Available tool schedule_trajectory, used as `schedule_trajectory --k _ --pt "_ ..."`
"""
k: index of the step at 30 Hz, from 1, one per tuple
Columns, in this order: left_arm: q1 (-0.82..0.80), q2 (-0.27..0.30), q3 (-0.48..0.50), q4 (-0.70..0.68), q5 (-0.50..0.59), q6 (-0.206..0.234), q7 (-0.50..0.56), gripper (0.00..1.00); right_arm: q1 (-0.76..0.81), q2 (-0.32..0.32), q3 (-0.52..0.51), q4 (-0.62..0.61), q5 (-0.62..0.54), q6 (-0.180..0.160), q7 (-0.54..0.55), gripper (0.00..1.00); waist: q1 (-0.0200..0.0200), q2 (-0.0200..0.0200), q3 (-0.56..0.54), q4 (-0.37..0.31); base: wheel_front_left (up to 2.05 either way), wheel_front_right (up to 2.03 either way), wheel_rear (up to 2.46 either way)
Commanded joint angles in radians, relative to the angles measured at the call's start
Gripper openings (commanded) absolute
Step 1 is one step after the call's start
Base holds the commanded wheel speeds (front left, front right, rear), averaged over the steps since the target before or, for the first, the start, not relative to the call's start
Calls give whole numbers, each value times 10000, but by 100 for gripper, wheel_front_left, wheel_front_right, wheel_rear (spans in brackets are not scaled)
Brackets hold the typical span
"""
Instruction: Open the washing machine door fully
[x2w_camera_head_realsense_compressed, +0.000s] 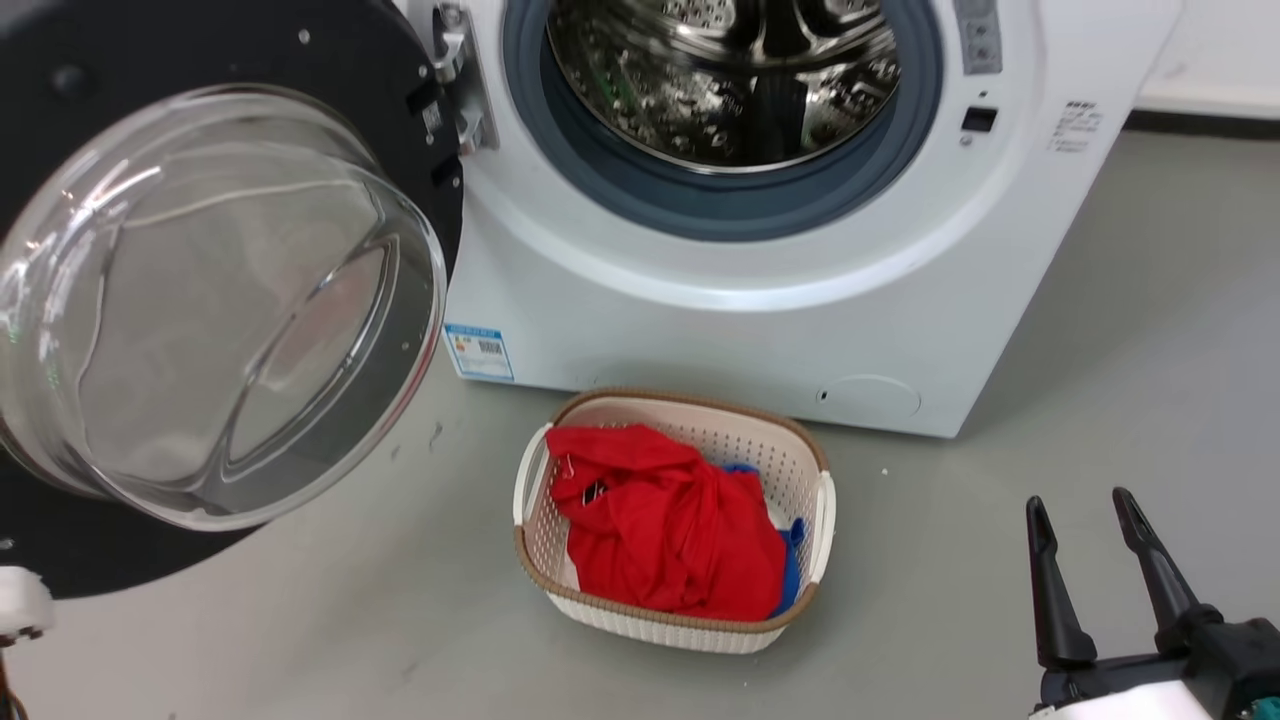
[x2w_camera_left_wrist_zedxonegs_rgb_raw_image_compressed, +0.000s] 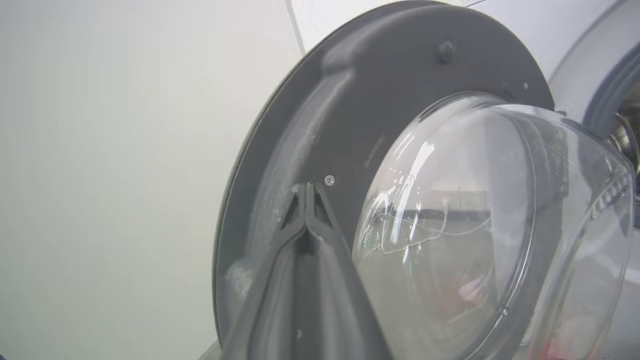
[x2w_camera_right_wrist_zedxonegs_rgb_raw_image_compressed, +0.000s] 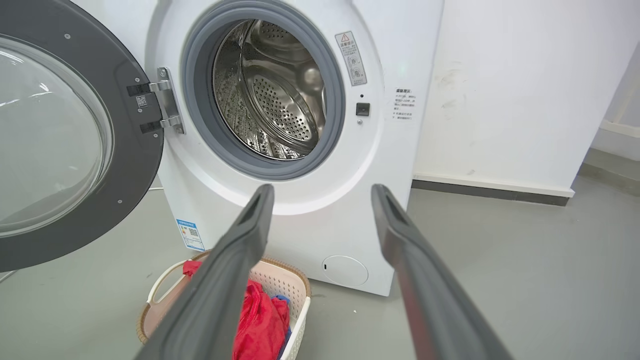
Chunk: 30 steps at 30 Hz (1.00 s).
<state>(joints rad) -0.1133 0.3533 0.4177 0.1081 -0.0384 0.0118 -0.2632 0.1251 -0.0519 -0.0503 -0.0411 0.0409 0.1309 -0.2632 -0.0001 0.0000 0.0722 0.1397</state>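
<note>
The washing machine door, a black ring around a bulging clear glass bowl, stands swung far out to the left on its metal hinge. The white washing machine shows its steel drum and grey gasket uncovered. In the left wrist view my left gripper is shut, empty, its tips at the door on the inner black ring beside the glass. My right gripper hangs open at the lower right, well apart from the machine. In the right wrist view the right gripper points at the machine, with the door at the left.
A white woven basket with red clothes and a bit of blue cloth sits on the grey floor just before the machine. A white wall rises to the machine's right. Bare floor lies around my right gripper.
</note>
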Motion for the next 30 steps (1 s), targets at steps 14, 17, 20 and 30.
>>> schedule_trajectory --k 14,17,20,30 --pt "862 -1377 -2350 -1850 540 -453 -23 0 411 25 -278 -476 157 -1 -20 100 1 0 -801 -495 0 0 0" --pt "966 -1699 -2862 -1812 572 -542 -23 0 436 22 -320 -552 197 -2 -20 100 1 0 -841 -639 0 0 0" --pt "1117 -1963 -3168 -1734 524 -535 -23 0 470 24 -341 -614 217 -2 -20 100 1 0 -856 -785 0 0 0" --pt "1562 -2645 -4150 -1404 154 -621 -23 100 679 23 -520 -684 380 -2 -20 100 1 0 -819 -1032 0 0 0"
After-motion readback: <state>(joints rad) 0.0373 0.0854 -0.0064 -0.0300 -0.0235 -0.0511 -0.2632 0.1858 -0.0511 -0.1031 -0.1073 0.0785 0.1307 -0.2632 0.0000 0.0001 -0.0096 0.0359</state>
